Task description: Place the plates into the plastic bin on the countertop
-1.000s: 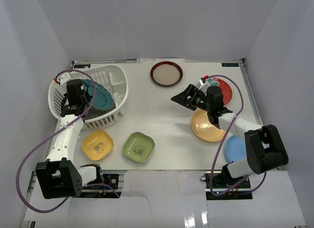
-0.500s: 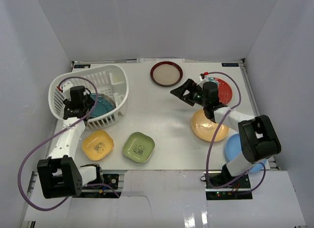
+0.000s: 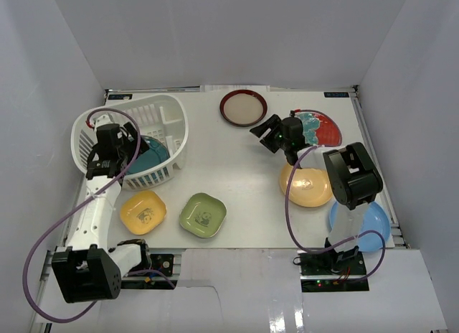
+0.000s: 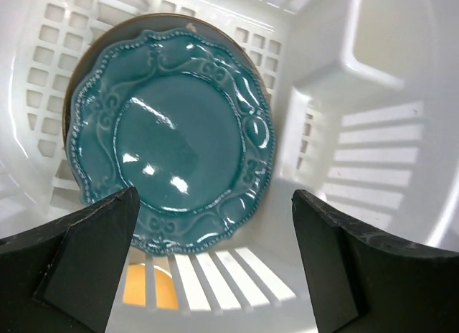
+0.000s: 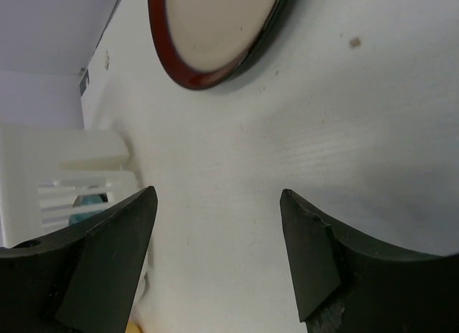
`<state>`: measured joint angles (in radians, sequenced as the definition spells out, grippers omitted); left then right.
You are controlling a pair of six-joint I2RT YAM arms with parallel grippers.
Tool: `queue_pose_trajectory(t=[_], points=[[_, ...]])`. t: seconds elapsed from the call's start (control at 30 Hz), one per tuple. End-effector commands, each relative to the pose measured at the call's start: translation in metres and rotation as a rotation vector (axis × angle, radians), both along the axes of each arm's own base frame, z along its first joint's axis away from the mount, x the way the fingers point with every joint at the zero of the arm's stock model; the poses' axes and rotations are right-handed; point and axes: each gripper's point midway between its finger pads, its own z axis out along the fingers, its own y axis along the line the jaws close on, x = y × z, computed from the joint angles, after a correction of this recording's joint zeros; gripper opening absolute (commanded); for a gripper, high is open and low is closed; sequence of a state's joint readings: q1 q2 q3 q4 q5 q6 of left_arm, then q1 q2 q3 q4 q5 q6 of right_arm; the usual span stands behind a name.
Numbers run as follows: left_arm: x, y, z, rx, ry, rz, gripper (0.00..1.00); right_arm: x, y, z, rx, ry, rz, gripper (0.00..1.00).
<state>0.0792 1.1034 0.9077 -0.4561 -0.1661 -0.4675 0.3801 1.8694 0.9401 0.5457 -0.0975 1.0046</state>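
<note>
The round red-rimmed cream plate (image 5: pixel 215 24) lies flat on the white bench (image 5: pixel 237 153) just ahead of the right hand (image 5: pixel 215 204), which gapes wide and empty. The left hand (image 4: pixel 214 204), likewise open and empty, hangs inside the white slotted plastic bin (image 3: pixel 168 107) over a scalloped teal plate (image 4: pixel 172 132).

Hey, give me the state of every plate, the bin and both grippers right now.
Bin: upright.
Teal plate: in bin, tilted.
Red-rimmed plate: on countertop.
Teal-and-red plate: on countertop.
Orange plate: on countertop.
Blue plate: on countertop.
Yellow plate: on countertop.
Green plate: on countertop.
Left gripper: jaws open, empty.
Right gripper: jaws open, empty.
</note>
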Motion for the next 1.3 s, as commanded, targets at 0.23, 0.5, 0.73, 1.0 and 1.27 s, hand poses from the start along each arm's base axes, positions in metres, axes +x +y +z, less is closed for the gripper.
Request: queue_pose_trajectory(t=[0.23,0.5,0.73,1.0,1.27], points=[[-0.024,-0.113,0.066,-0.148,-0.159,-0.534,0.98,0.083,-0.002,-0.004,-0.029,-0.036,-0.243,0.73],[-0.057,-0.191,0.109,-0.246,-0.255,-0.927,0.98,0.118,-0.006,-0.037,-0.093,0.020,-0.325,0.63],[-0.048,-0.201,0.105,-0.251,-0.226,-0.952,0.98,0.140,-0.002,-0.067,-0.105,0.063,-0.341,0.44],[-0.030,-0.204,0.106,-0.259,-0.191,-0.928,0.98,0.128,-0.013,-0.038,-0.050,-0.002,-0.327,0.08],[-0.007,-0.218,0.115,-0.314,-0.166,-0.894,0.93,0.095,-0.025,0.113,0.135,-0.310,-0.211,0.08]])
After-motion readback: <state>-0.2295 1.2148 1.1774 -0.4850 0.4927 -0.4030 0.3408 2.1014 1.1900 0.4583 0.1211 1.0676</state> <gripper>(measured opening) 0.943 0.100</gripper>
